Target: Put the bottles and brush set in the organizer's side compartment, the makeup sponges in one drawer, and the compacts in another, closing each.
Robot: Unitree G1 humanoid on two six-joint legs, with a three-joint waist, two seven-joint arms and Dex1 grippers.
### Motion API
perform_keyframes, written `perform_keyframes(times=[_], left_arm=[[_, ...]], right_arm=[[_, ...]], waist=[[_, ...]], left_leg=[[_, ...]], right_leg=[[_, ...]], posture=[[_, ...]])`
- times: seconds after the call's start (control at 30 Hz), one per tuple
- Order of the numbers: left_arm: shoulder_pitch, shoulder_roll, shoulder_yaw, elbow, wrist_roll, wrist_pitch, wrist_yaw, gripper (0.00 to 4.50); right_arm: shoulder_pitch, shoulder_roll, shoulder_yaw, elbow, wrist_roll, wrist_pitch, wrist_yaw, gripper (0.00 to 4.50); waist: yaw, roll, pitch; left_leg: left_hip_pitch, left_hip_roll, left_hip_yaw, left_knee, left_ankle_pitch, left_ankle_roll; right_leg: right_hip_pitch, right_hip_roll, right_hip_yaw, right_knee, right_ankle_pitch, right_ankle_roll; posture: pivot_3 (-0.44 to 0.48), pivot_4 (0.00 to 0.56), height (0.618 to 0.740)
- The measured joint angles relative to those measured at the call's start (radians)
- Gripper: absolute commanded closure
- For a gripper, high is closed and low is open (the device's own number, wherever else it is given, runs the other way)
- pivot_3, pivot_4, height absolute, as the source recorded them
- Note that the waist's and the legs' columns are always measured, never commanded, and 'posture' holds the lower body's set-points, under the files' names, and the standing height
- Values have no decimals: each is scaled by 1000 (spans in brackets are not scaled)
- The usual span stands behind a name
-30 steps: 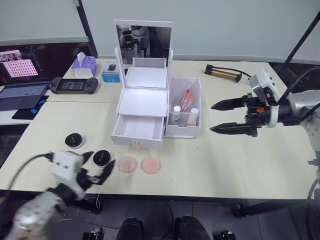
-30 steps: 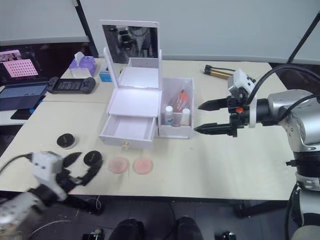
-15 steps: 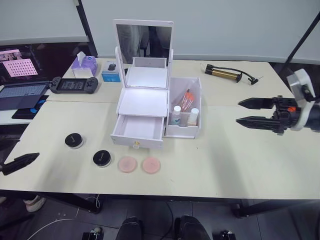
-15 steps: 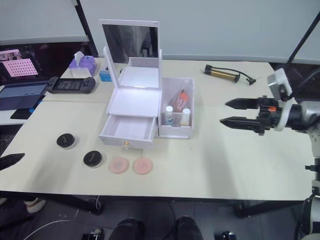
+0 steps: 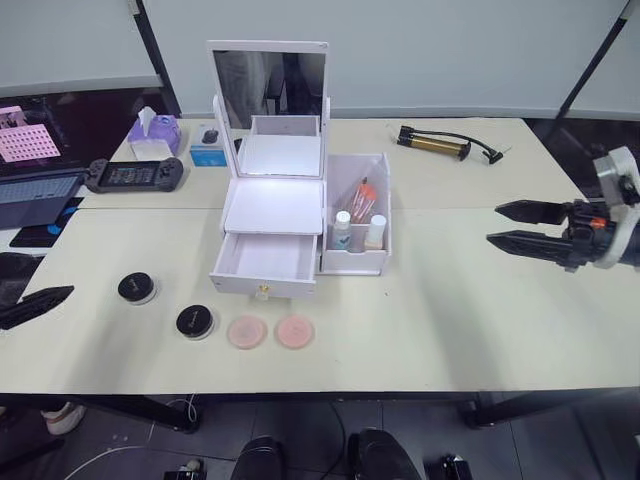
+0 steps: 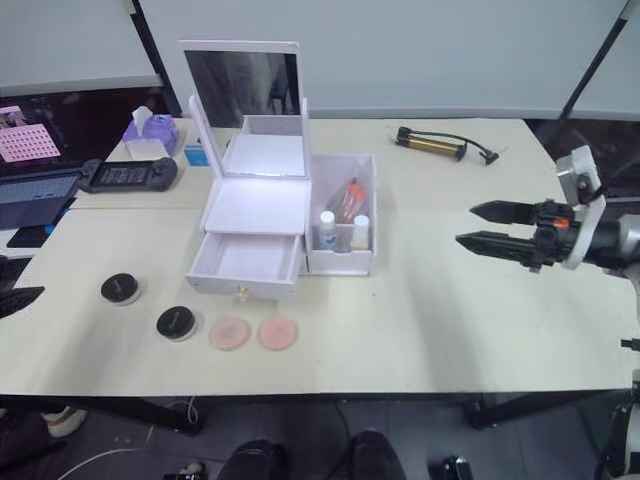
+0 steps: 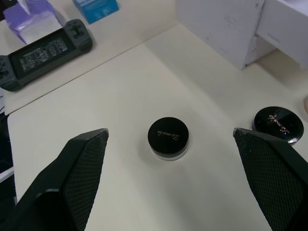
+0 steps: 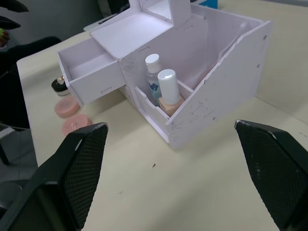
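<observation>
The white organizer (image 5: 272, 205) with its mirror stands mid-table, its lower drawer (image 5: 264, 263) pulled out and empty. Two bottles (image 5: 343, 229) and the brush set (image 5: 362, 197) stand in the side compartment (image 8: 216, 91). Two black compacts (image 5: 136, 288) (image 5: 195, 321) and two pink makeup sponges (image 5: 246, 331) (image 5: 294, 330) lie on the table in front of the drawer. My right gripper (image 5: 493, 222) hovers open, well right of the organizer and pointing at it. At the table's left edge my left gripper (image 7: 171, 132) is open, its fingers spread either side of the farther-left compact (image 7: 167, 137) and short of it.
A hand pump (image 5: 435, 143) lies at the back right. A game controller (image 5: 125, 175), a tissue box (image 5: 152, 133), a small blue box (image 5: 210, 150) and a laptop (image 5: 25, 190) sit at the back left. Bare tabletop (image 5: 450, 300) spans the right half.
My left gripper has pulled back from beside the compacts to the table's left edge. The right gripper has drawn away rightward from the organizer. The camera view has also shifted.
</observation>
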Motion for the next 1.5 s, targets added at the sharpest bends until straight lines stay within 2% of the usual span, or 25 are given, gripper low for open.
perform_keyframes(times=[0.1,0.3,0.4,0.57,0.73,0.8,0.87,1.03,1.33,1.5], left_arm=[[32,-22,-15,-58,20,8,5,27],[121,-95,-40,-336,-118,182,-28,27],[180,-110,-90,-506,-189,275,-25,27],[162,-214,-272,-679,-208,288,76,27],[25,-314,-566,-822,-127,295,265,27],[-24,-355,-658,-841,-89,300,330,27],[-69,-401,-758,-828,6,279,416,27],[-147,-504,-890,-735,130,248,530,27],[-213,-601,-1009,-678,236,250,633,27],[-244,-580,-1069,-676,304,314,655,27]], right_arm=[[-80,7,38,-36,1,26,-7,0],[-202,43,123,-174,30,71,-1,0],[-226,21,161,-241,82,145,56,0],[-208,10,186,-359,124,210,66,0],[-170,-24,195,-445,140,237,38,0],[-153,-32,196,-466,140,244,19,0],[-139,-40,194,-490,143,254,-5,0],[-112,-67,167,-534,183,311,-54,0],[-110,-91,151,-559,229,338,-101,0],[-115,-106,151,-553,238,342,-103,0]], waist=[[0,2,0],[6,2,0],[14,1,0],[18,1,0],[30,0,0],[28,-1,-1],[28,-1,-1],[27,-1,-1],[27,-1,-1],[27,-1,-1]], left_leg=[[0,0,0,0,0,0],[-1,0,0,0,0,0],[0,-1,-1,0,0,0],[0,-1,-2,1,0,0],[-1,-3,-3,2,0,0],[-1,-3,-3,2,0,0],[-1,-3,-4,2,0,0],[-1,-3,-4,2,0,1],[-1,-3,-6,2,0,1],[-1,-4,-6,2,0,1]], right_leg=[[-1,0,0,0,0,0],[0,-1,0,0,0,0],[1,-1,0,-1,0,1],[2,0,2,-1,1,1],[4,0,3,-2,2,4],[4,1,4,-2,2,4],[4,1,4,-2,2,4],[4,1,4,-2,2,4],[4,1,4,-2,2,4],[4,1,4,-2,2,4]], posture=[[0,150,689],[0,150,689],[0,150,689],[0,150,689],[0,150,689],[0,150,689],[0,150,689],[0,150,689],[0,150,689],[0,150,689]])
